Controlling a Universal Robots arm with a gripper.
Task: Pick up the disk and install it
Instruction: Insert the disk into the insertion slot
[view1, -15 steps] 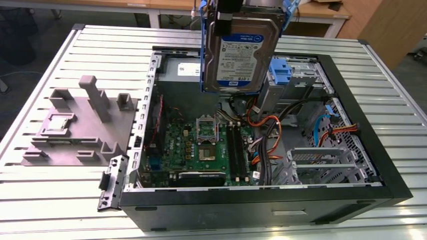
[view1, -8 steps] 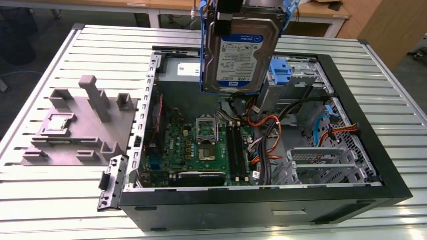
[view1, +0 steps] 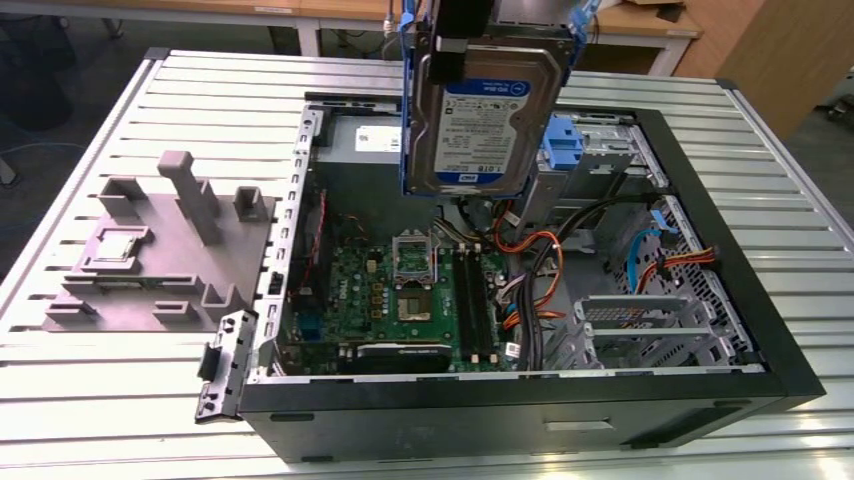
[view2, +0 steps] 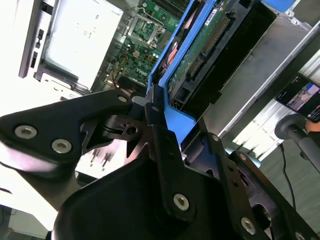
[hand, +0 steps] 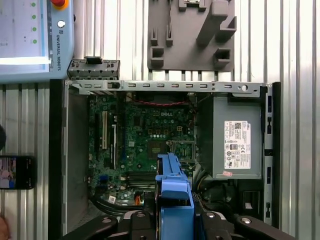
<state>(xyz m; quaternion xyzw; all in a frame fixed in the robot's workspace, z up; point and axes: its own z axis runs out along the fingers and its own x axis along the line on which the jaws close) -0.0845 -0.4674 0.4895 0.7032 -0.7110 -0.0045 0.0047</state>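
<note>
Disk (view1: 487, 120): upper centre of the exterior view, hung on edge above the open computer case (view1: 534, 410), label toward the camera (blue rails outward, likely to meet a bay). Gripper (view2: 159, 114): clamped on the disk's blue rail end, holding it clear of the motherboard (view1: 400, 290).

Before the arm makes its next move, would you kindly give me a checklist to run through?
1. Pincer shut on the disk: ok.
2. Disk hangs upright, touching nothing: ok.
3. Computer case open beneath it: ok.
4. Drive cage unobstructed: cannot tell; orange cables run close by.
5. Grip square on the blue rail: cannot tell.
</note>
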